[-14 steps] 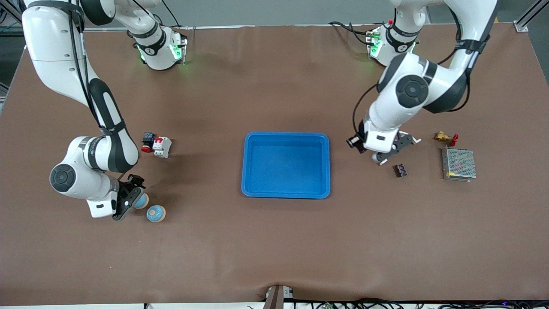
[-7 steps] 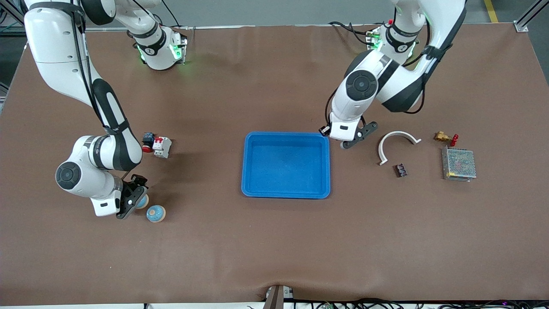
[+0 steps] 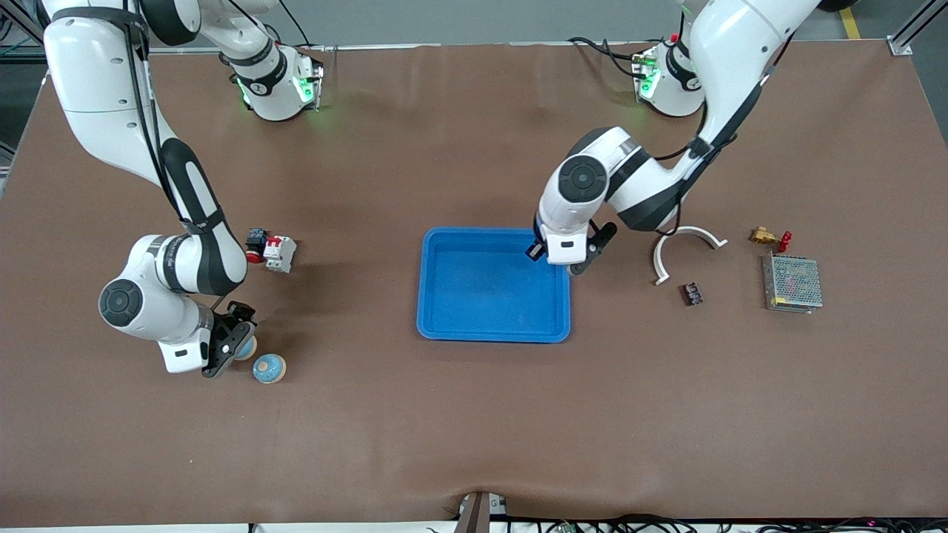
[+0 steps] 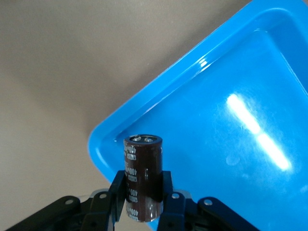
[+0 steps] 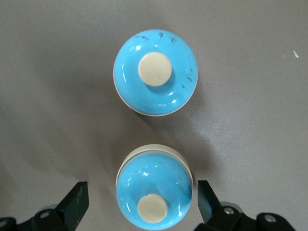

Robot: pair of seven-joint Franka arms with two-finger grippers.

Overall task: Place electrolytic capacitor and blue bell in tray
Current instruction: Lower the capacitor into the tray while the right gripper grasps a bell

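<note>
The blue tray (image 3: 489,296) lies mid-table. My left gripper (image 3: 581,259) is over the tray's corner at the left arm's end. It is shut on the electrolytic capacitor (image 4: 143,178), a dark brown cylinder held on its side above the tray's rim (image 4: 144,108). Two blue bells lie near the right arm's end. My right gripper (image 3: 229,344) is low and open around one blue bell (image 3: 246,346). In the right wrist view that bell (image 5: 154,187) sits between the fingers (image 5: 77,204) with gaps on both sides. The other bell (image 3: 269,368) (image 5: 155,79) lies beside it.
A red-and-white breaker (image 3: 280,253) and a small switch (image 3: 255,243) lie near the right arm's elbow. At the left arm's end lie a white curved piece (image 3: 685,238), a small dark module (image 3: 693,293), a brass fitting (image 3: 769,237) and a metal mesh box (image 3: 792,282).
My left gripper has carried the capacitor from beside the white curved piece to over the tray's corner. The right gripper has shifted slightly at the bell.
</note>
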